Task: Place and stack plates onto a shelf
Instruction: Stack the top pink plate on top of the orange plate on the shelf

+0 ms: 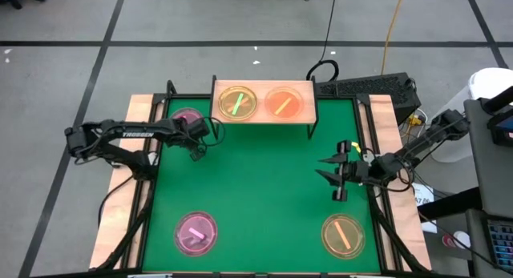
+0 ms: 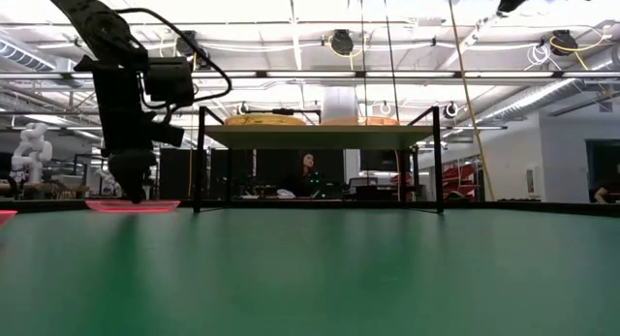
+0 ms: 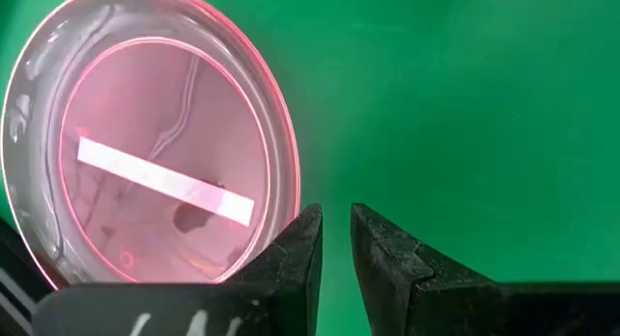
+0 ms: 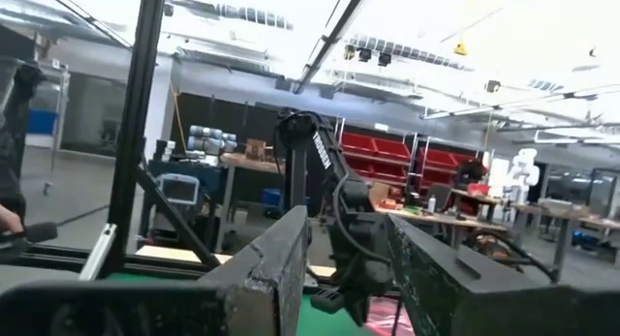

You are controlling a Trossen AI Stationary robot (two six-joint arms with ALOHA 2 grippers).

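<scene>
The left hand hangs low over the green counter, just beside the pink plate that lies near the shelf's left legs. Its fingers stand slightly apart, with a narrow gap between the tips; they pinch nothing, and the plate's rim sits just beside the nearer finger (contact cannot be confirmed). The right hand waits above the counter's right side, fingers partly open and empty. The shelf stands beyond both hands at the counter's far edge and carries an amber plate and an orange plate side by side. A second pink plate and an amber plate lie on the counter's near side.
</scene>
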